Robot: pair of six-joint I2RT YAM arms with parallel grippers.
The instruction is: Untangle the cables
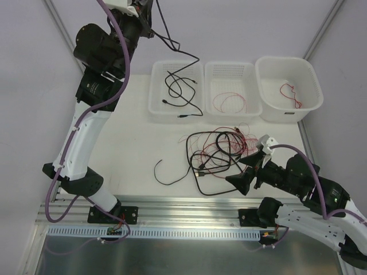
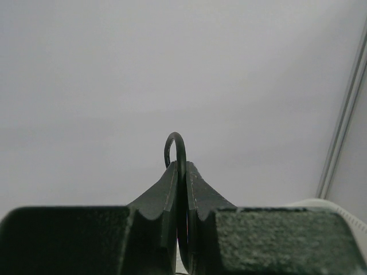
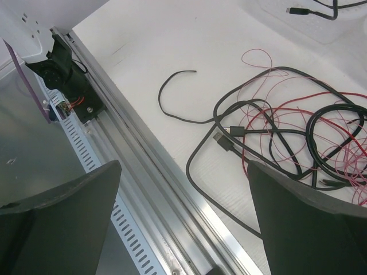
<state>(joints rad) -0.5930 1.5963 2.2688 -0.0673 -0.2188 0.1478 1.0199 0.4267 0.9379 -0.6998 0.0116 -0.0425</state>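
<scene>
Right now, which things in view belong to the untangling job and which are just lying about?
Job:
- tangled pile of black cables and red wires
- loose black cable beside it
- held black cable, pinched in the left gripper
- white bins, each holding cables

Not the job:
- purple hoses on the arms
- aluminium rail at the near edge

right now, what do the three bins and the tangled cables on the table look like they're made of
Left bin, middle bin and right bin: likely thin moulded plastic, milky and semi-translucent; the middle one's floor looks perforated. Black cables: matte rubbery or vinyl jacket, going by soft loops. Red wires: thin plastic insulation, probably; too fine to tell more.
</scene>
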